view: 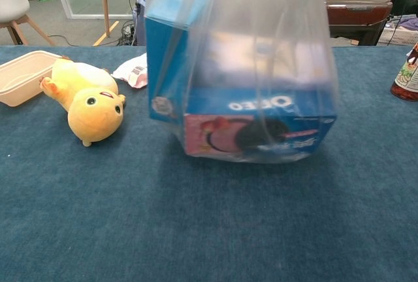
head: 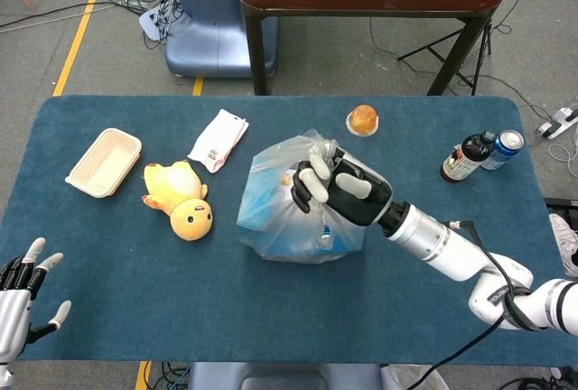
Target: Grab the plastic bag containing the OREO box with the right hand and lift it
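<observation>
Plastic bag [head: 284,214] holding the OREO box [view: 251,122]: mid-table [head: 108,273], gathered top clenched in the right hand [head: 336,190], underside seemingly just off the cloth in the chest view. Yellow plush duck [head: 179,199] and tray [head: 103,162] to its left; bottle [head: 465,157] and can [head: 502,148] at the far right. Left hand [head: 20,292]: near-left corner, fingers spread, holding nothing.

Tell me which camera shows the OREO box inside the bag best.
The chest view: the blue OREO box is large in the upper middle of the frame, its logo and pink cookie picture readable through the clear plastic bag. The head view shows only a blue blur inside the bag, partly hidden by the right hand gripping its top.
</observation>
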Available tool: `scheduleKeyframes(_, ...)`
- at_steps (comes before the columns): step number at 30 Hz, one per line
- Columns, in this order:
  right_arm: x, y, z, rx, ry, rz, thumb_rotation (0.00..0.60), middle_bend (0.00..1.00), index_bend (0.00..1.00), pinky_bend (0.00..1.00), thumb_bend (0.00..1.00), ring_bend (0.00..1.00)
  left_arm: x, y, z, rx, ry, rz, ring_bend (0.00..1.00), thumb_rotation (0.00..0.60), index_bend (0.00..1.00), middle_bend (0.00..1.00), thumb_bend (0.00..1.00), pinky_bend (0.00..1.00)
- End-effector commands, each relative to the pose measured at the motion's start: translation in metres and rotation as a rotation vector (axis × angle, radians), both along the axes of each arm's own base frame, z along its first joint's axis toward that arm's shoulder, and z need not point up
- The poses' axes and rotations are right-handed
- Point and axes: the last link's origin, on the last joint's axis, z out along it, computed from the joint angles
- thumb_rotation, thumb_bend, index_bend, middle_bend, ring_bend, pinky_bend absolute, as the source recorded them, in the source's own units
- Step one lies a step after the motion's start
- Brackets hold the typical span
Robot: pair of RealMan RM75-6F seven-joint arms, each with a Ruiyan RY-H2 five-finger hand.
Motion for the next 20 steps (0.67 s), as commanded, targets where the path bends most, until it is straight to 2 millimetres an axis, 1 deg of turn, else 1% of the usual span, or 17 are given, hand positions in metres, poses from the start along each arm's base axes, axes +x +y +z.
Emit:
scheduleKeyframes(1,0.006,-0.002,0.007,-0.005,-0.032,-0.057,0.6,0.76,0.76,0.75,0.23,0.7,0.0,0.0,0.0,-0.001,0.0,-0.001,0.09,0.6,0.2,0.04,0.27,0.09)
scheduleKeyframes(8,0.014,0.0,0.016,-0.027,-0.061,-0.11,0.6,0.89,0.89,0.87,0.44,0.86,-0.001,-0.001,0.0,0.0,0.002,0.001,0.09,0.6,0.21,0.04,0.27,0.09)
scheduleKeyframes(12,0.023,0.001,0.022,-0.04,-0.078,-0.105,0.6,0.92,0.92,0.9,0.47,0.9,-0.001,0.0,0.0,0.002,0.002,0.001,0.09,0.6,0.21,0.04,0.27,0.09)
scheduleKeyframes(20,0.035,0.003,0.032,-0.062,-0.085,-0.078,0.6,0.92,0.92,0.91,0.47,0.91,-0.002,0.002,-0.001,-0.001,0.005,0.005,0.09,0.6,0.21,0.04,0.27,0.09)
